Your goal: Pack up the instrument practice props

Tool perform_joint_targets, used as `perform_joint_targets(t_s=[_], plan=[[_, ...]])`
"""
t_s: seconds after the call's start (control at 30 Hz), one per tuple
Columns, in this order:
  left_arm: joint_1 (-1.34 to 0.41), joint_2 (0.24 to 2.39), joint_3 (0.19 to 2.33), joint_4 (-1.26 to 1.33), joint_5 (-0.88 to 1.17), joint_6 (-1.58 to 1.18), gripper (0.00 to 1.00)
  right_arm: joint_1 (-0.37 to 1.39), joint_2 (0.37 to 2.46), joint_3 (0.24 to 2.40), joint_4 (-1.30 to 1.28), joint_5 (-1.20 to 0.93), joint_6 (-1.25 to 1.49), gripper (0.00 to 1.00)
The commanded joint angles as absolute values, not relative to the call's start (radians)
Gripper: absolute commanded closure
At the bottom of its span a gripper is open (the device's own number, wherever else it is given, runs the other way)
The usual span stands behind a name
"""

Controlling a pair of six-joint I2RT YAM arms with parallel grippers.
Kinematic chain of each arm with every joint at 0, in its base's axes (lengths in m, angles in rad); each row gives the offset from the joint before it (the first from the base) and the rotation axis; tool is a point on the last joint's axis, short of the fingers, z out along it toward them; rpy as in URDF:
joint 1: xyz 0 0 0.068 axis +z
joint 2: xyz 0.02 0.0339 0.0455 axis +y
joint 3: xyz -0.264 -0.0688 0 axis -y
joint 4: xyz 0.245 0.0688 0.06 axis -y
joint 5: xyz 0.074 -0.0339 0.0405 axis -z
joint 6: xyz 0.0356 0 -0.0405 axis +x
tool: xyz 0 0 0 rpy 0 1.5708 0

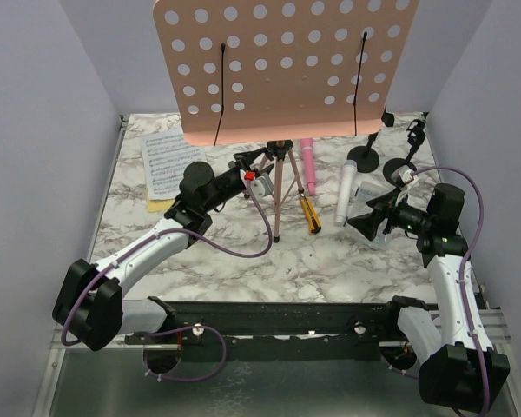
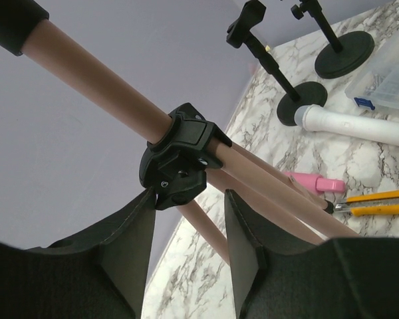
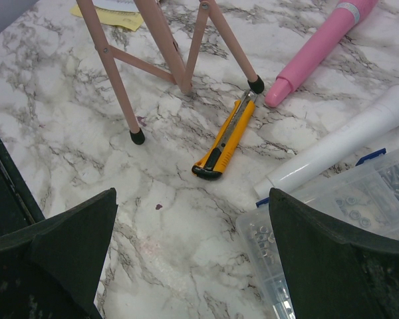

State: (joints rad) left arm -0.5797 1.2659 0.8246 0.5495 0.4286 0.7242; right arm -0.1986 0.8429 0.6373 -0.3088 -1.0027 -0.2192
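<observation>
The pink perforated music rack (image 1: 282, 61) stands on its pink tripod (image 1: 278, 182) at mid table. My left gripper (image 1: 247, 178) is open at the tripod's black hub (image 2: 179, 156), with the legs passing beyond its fingertips (image 2: 130, 232). White sheet music (image 1: 172, 165) lies on a yellow page (image 1: 161, 206) to the left. The pink microphone (image 1: 306, 165) and white microphone (image 1: 346, 193) lie right of the tripod. Two black mic mounts (image 1: 362, 156) (image 1: 399, 168) stand at the back right. My right gripper (image 1: 365, 221) is wide open and empty, above the table near the white microphone (image 3: 346, 143).
A yellow-and-black cutter (image 1: 310, 213) lies between the tripod feet and the white microphone; it also shows in the right wrist view (image 3: 226, 136). A clear plastic box (image 3: 339, 219) of small parts sits under my right gripper. Grey walls close in both sides.
</observation>
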Motion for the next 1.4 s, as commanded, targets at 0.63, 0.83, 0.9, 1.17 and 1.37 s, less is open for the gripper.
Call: perform_joint_targets(t_s=[0.63, 0.83, 0.9, 1.17, 1.37], plan=[[-0.578, 1.235, 0.833, 0.557, 0.421, 0.492, 0.78, -0.205, 0.827, 0.63, -0.314, -0.995, -0.235, 0.01], [-0.577, 1.233, 0.822, 0.608, 0.392, 0.354, 0.81, -0.205, 0.827, 0.63, -0.313, -0.994, -0.236, 0.01], [-0.577, 1.235, 0.822, 0.614, 0.386, 0.323, 0.83, -0.205, 0.828, 0.63, -0.313, -0.992, -0.238, 0.0], [-0.577, 1.221, 0.812, 0.629, 0.366, 0.182, 0.89, -0.205, 0.828, 0.63, -0.313, -0.992, -0.237, 0.0], [-0.577, 1.211, 0.808, 0.629, 0.329, 0.018, 0.9, -0.205, 0.828, 0.628, -0.314, -0.991, -0.237, 0.0]])
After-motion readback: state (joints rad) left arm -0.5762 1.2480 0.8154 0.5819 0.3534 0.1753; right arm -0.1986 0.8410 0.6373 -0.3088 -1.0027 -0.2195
